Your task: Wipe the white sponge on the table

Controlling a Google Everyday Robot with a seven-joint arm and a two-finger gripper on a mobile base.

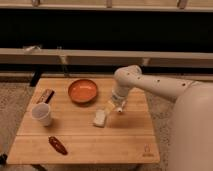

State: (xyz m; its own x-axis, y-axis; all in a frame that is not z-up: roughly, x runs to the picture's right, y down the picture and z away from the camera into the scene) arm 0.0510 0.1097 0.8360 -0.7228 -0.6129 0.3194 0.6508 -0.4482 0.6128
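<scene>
— What's the room like?
— Dim and warm-toned. A speckled grey-beige carpet floor [12, 107] runs under a rectangular light wooden plank table [125, 142].
— And behind it?
— A long pale horizontal ledge [170, 56] crosses the whole width, with a broad black wall band [100, 30] above it and a narrower dark gap below.
— Anything at the very top?
— A second pale rail [75, 4] with short upright posts. A dark slanted support [36, 77] stands at the left under the ledge, possibly a bracket; it is hard to tell.
</scene>
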